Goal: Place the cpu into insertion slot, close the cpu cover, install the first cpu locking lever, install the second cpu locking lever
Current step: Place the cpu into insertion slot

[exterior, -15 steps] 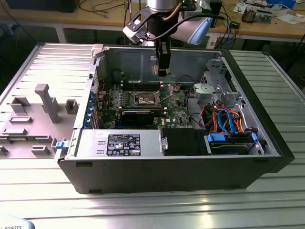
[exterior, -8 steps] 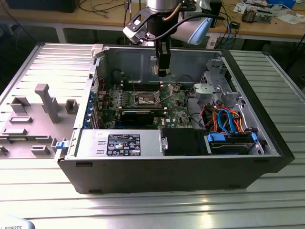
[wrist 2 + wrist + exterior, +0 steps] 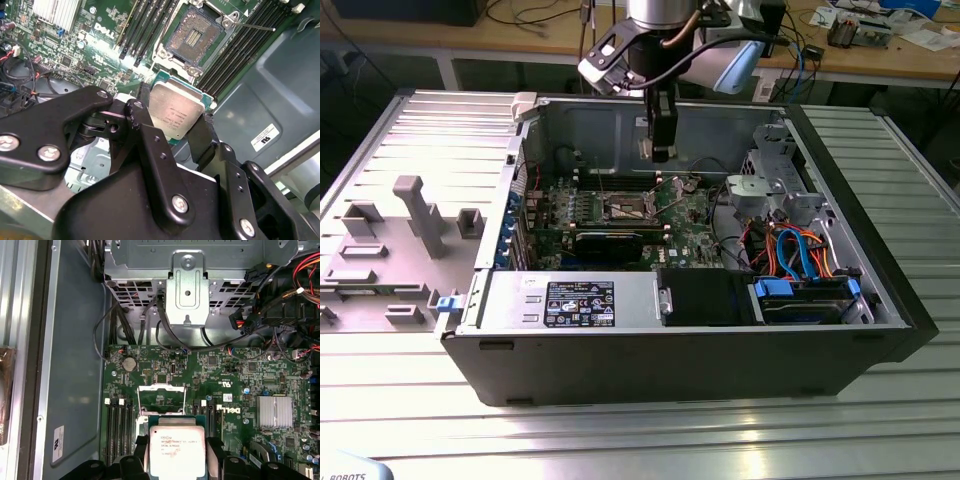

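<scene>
my gripper (image 3: 174,120) is about half open on the cpu (image 3: 176,114). one black finger (image 3: 147,135) presses one edge of the chip and its partner presses the opposite edge. the silver-grey top faces the camera in both wrist views. the cpu is in my grasp, raised above the insertion slot (image 3: 195,37) and apart from it, not seated.

in the second wrist view the slot's dark contact field lies bare inside its silver rim. a thin lever rod (image 3: 255,26) sticks out from one corner of the slot. long black memory slots (image 3: 145,25) run in parallel rows on both sides of it.

in the first wrist view the cpu (image 3: 176,450) hides the slot's contact field, and the raised metal frame shows beyond it on the green motherboard (image 3: 225,370).

in the exterior view my gripper (image 3: 660,150) hangs inside the open computer case (image 3: 720,345), above the slot (image 3: 625,208) and a little toward the exterior view's right of it.
</scene>
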Robot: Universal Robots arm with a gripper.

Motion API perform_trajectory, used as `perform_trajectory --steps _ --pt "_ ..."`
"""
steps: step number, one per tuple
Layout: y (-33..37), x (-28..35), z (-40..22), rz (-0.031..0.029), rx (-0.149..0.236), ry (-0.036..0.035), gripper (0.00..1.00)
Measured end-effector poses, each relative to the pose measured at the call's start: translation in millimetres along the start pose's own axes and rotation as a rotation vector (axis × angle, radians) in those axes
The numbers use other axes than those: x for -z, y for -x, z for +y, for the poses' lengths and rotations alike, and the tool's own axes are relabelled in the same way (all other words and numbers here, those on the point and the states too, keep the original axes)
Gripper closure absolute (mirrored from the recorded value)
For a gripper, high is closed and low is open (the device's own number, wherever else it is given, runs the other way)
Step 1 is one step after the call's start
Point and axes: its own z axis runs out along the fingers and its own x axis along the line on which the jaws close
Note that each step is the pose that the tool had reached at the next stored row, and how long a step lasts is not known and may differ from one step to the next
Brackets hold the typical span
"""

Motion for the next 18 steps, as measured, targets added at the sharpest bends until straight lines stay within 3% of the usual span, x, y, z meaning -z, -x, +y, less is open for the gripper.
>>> perform_trajectory --steps 5,7,18 --pt "-1.4 -5.7 -1.8 -0.0023 -0.028 -0.0043 0.46" --pt "-1.5 -6.1 -4.1 -0.003 -0.035 -0.0053 0.46" --pt "-1.5 -6.6 -4.1 -0.0028 -0.035 -0.006 0.46"
